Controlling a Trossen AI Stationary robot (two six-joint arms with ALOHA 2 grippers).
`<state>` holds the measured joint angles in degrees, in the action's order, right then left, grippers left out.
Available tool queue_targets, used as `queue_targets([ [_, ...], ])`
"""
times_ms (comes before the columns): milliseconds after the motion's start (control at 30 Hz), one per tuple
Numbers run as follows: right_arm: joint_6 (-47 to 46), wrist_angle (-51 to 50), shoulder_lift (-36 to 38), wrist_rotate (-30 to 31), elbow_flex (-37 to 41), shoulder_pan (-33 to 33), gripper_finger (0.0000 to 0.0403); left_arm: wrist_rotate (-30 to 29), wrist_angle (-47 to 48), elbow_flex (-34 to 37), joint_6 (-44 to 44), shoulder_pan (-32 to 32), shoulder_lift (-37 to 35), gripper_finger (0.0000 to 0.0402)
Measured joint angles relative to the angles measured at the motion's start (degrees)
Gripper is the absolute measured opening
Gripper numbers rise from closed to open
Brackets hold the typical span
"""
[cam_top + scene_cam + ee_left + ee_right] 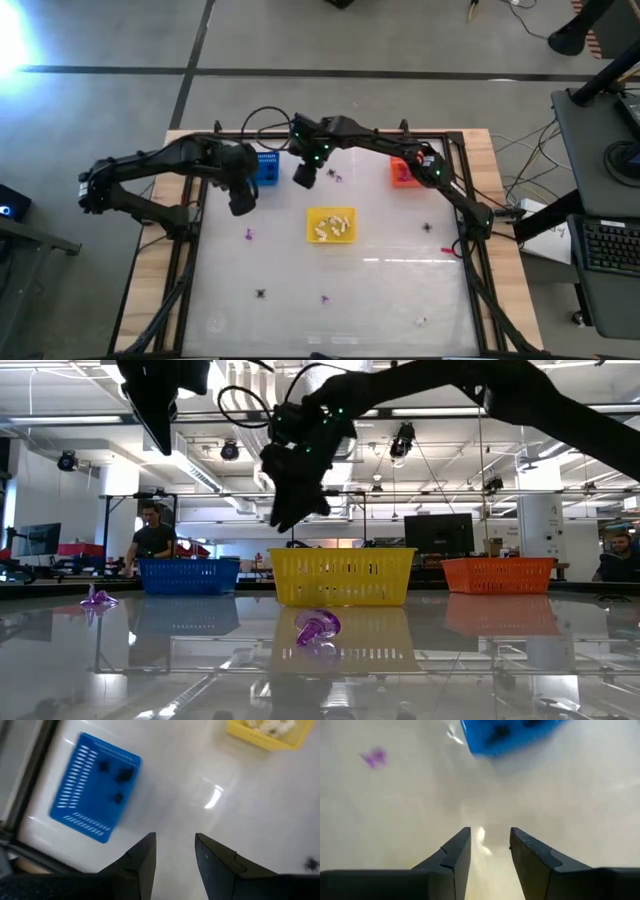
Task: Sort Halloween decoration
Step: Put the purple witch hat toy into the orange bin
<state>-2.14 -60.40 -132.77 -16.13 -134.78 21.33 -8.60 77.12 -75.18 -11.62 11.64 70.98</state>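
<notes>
Across the glossy white table [380, 290], both grippers hovered near the blue basket [267, 168], left gripper [175, 851] and right gripper [490, 845] parted and empty (black spiders [118, 776] inside it, purple trinkets [316, 628] scattered beyond).

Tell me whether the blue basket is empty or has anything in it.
Not empty. The left wrist view looks down into the blue basket and shows three small black trinkets lying on its floor.
</notes>
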Motion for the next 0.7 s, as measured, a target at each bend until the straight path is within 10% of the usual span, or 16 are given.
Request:
queue_targets([
  [167,3.69,-10.68,1.52,8.75,0.0,-0.39,0.0153,0.63,-0.05,0.0,1.98,-0.08,0.95,0.0119],
  [700,1.37,-16.62,0.24,8.66,6.24,4.67,0.0169,0.66,0.27,0.0,0.01,-1.1,-0.05,0.0119],
])
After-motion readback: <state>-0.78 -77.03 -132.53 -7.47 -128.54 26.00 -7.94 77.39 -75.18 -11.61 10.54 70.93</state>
